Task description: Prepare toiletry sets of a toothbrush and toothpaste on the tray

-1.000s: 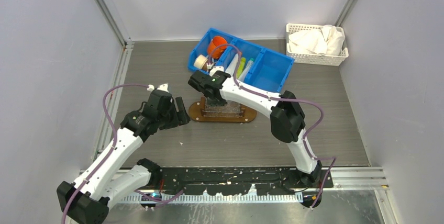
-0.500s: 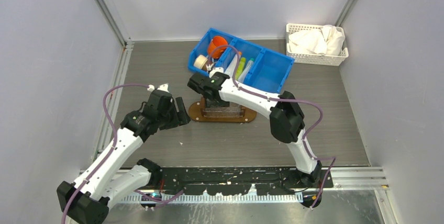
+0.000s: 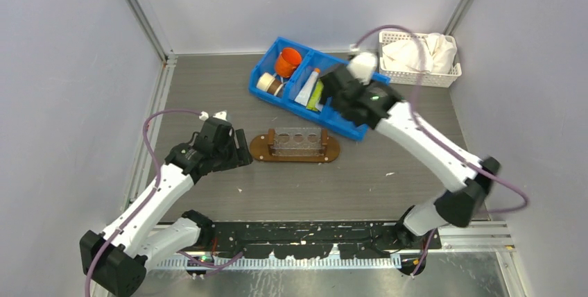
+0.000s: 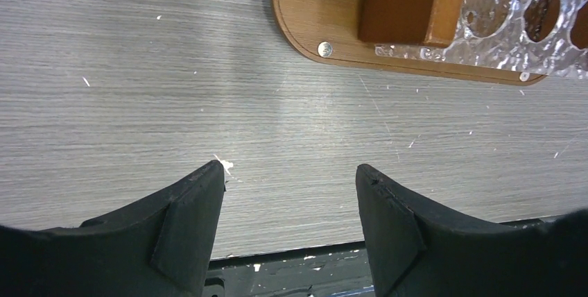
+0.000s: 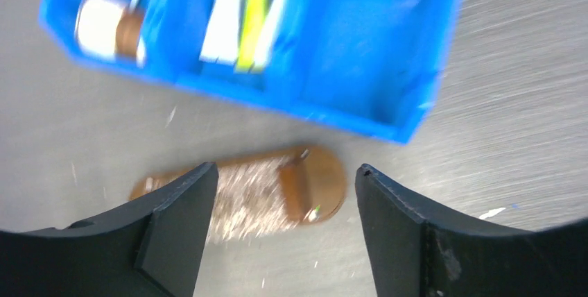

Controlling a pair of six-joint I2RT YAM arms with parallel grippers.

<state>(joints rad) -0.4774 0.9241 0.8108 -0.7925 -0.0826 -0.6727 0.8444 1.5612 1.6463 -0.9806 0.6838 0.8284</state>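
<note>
The right pincer is hanging over the blue bin with its fingers spread wide and nothing between them. The toothpaste tubes are lying side by side in the bin's middle compartment, just beyond and slightly to the left of this pincer in the blurred wrist view: a white one, a yellow-green one and a third, pale one touching it. From above, the white tube and the yellow-green tube are showing just beside the pincer, while the third is hiding under it. The tray is sitting on the worktop on the near side of the bin, apart from the right pincer and framed between its fingers.

The left pincer is hovering low over the bare worktop, released and holding nothing. The tray's rounded left end is lying just ahead of its fingertips, not touching them, with a clear three-hole rack standing on the board.
</note>
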